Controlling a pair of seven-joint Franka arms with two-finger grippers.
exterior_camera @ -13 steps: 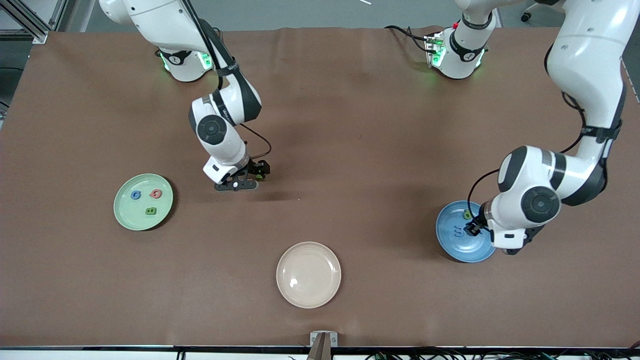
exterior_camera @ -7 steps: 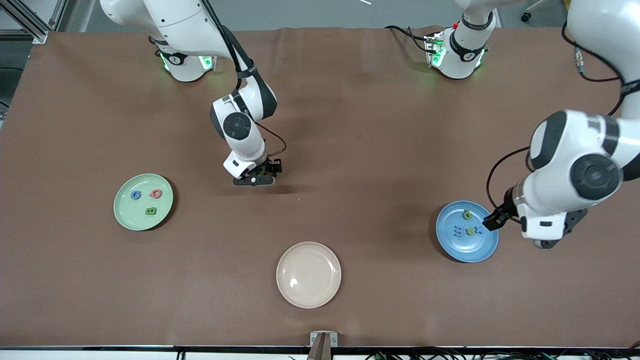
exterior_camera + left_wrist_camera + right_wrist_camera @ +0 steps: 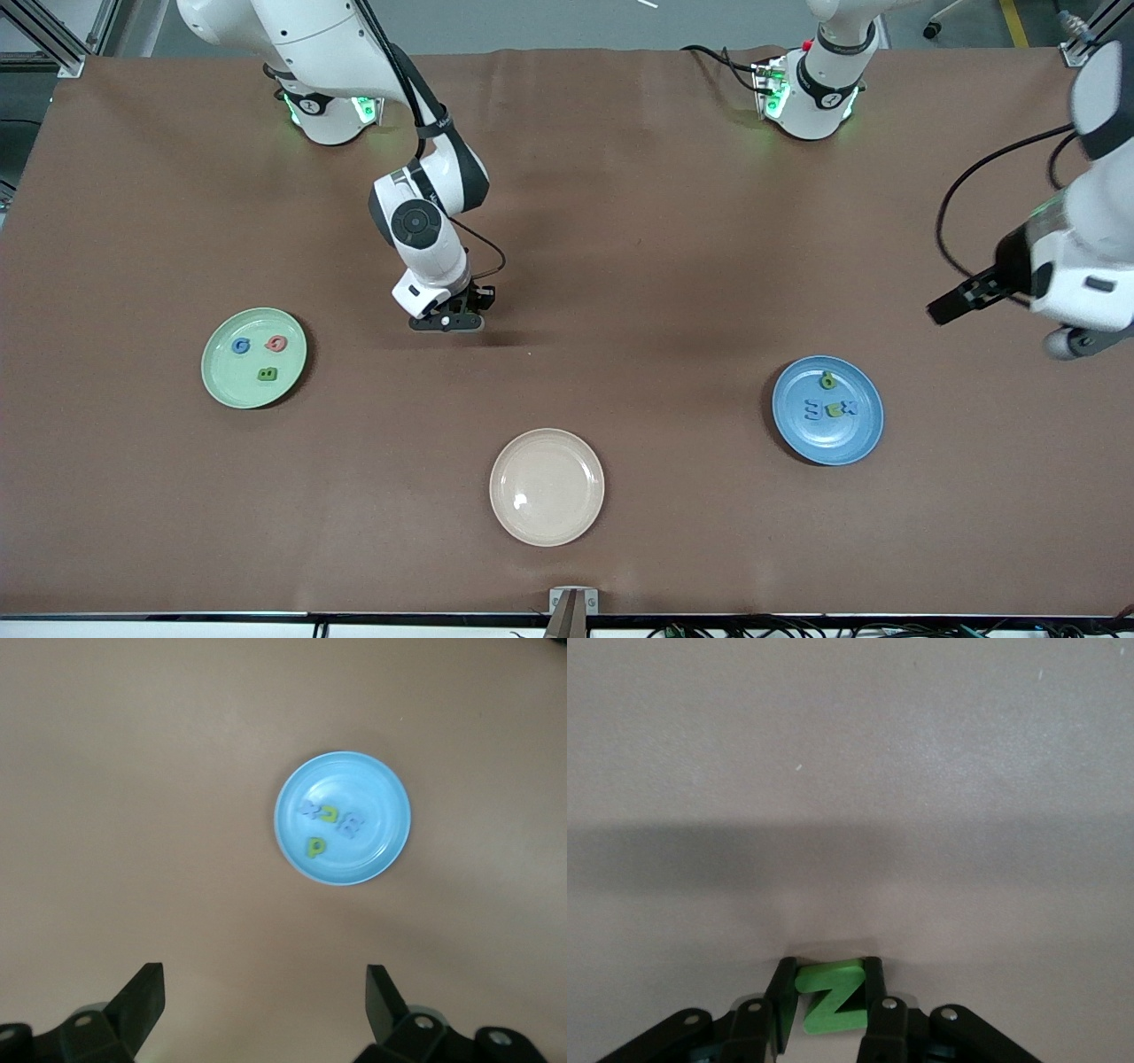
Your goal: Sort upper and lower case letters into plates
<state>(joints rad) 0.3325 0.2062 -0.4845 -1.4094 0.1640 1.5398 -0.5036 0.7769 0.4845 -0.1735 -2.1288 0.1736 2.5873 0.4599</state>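
Observation:
The mint green plate (image 3: 254,358) at the right arm's end holds three letters: a blue one, a red one and a green one. The blue plate (image 3: 827,410) at the left arm's end holds several small letters, also in the left wrist view (image 3: 343,817). My right gripper (image 3: 449,319) is low over the bare cloth mid-table, shut on a green letter Z (image 3: 830,994). My left gripper (image 3: 941,311) is open and empty, raised above the table near the blue plate; its fingers (image 3: 142,997) frame bare cloth.
A beige cream plate (image 3: 547,486) lies empty near the front camera, mid-table. Brown cloth (image 3: 638,266) covers the whole table. The arm bases (image 3: 811,93) stand along the farthest edge.
My left gripper has lifted up and away from the blue plate toward the table's end, leaving letters in it. My right gripper shifted a little sideways, came down and closed on the green Z.

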